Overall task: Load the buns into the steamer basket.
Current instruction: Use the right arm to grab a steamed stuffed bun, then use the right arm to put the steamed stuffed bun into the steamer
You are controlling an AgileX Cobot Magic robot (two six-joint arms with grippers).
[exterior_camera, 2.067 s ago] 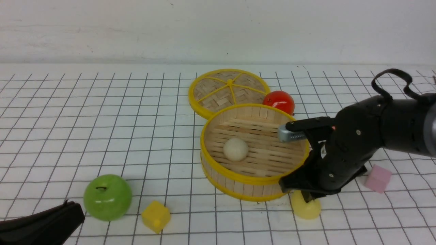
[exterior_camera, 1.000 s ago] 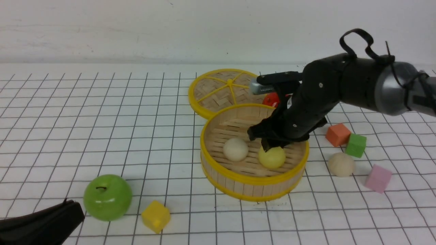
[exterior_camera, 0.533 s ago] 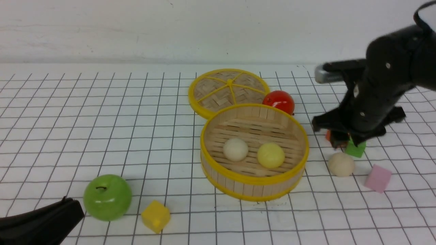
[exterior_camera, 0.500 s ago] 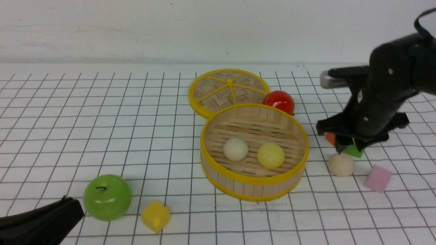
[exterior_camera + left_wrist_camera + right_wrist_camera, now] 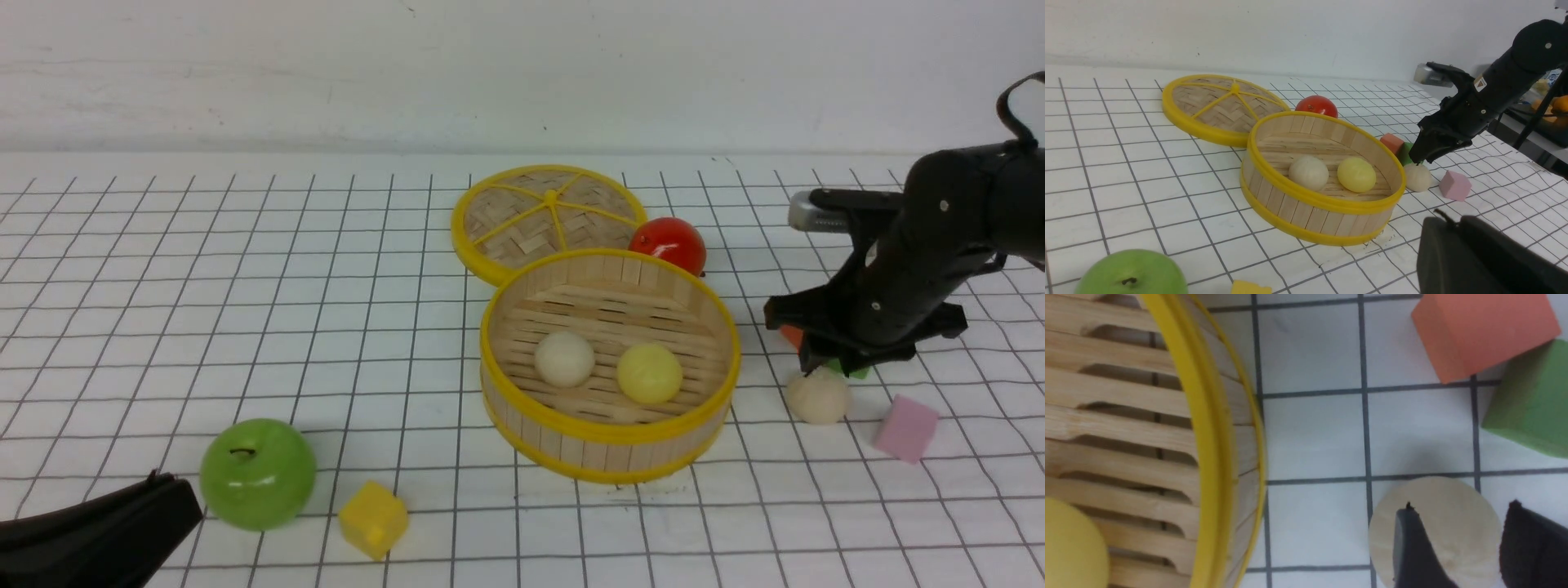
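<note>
Your left gripper point(image 5: 155, 510) is raised above the nearest edge of the table point(image 5: 245, 327). Its body is dark, and its jaws are together. It is holding nothing that shows.

Your right gripper point(image 5: 823, 363) is hanging over the third bun point(image 5: 818, 398), which is sitting on the table just right of the steamer basket point(image 5: 604, 453). Its two fingers point(image 5: 1412, 551) are standing apart, unclenched, with the top of that bun showing between them. You cannot tell whether a fingertip is touching it.

Close to you, a yellow cube point(image 5: 373, 518) and a green apple point(image 5: 258, 474) are resting on the white gridded surface. Beyond them, the basket is holding a cream-white bun point(image 5: 564, 358) and a pale yellow bun point(image 5: 649, 372) side by side on its slatted floor. A pink cube point(image 5: 904, 428) is sitting to the right of the third bun. A green cube point(image 5: 1531, 400) and an orange cube point(image 5: 1478, 330) are lying just behind it. Farther back, a red ball point(image 5: 669, 242) is sitting against the basket's far rim, beside the flat woven lid point(image 5: 547, 214). A plain white wall point(image 5: 490, 73) is closing the scene.
</note>
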